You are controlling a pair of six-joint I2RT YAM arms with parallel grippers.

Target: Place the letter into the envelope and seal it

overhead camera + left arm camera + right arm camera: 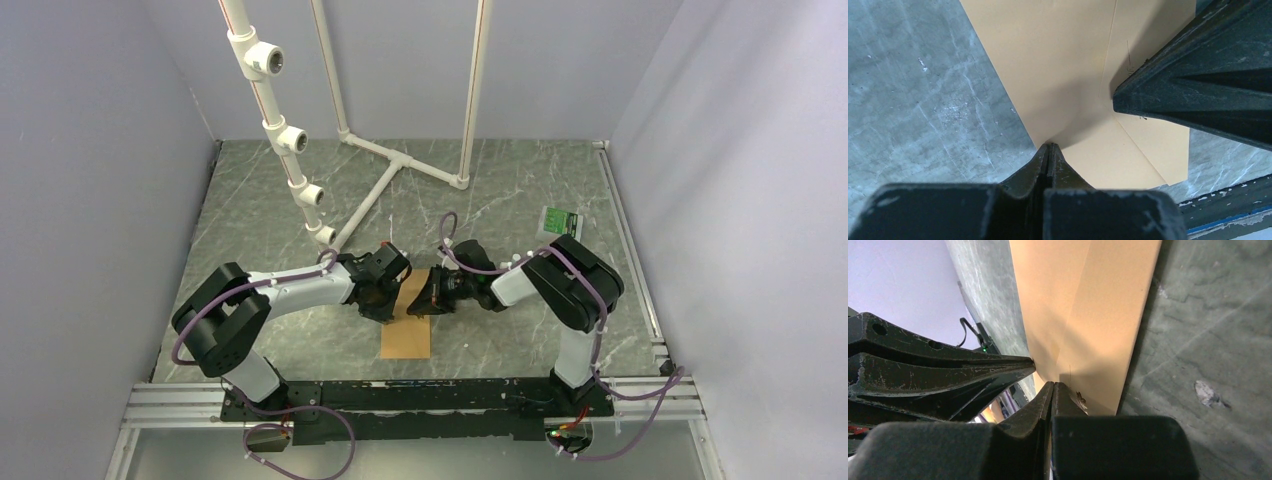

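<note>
The kraft-brown envelope (pixel 406 335) lies flat on the grey marble table, its long side running from near to far. It fills part of the left wrist view (pixel 1058 60), seams showing, and part of the right wrist view (pixel 1088 300). My left gripper (pixel 392 303) is shut, its tips (pixel 1050 146) touching the envelope's left edge about midway along. My right gripper (pixel 424 300) is shut too, its tips (pixel 1053 384) resting on the envelope's middle, close to the left gripper. Each gripper shows in the other's wrist view. The letter is not in view.
A white pipe frame (pixel 390 170) stands on the far half of the table, with a pipe post (pixel 290 140) rising at the left. A small green card (pixel 560 218) lies at the far right. A metal rail (pixel 160 400) runs along the near edge.
</note>
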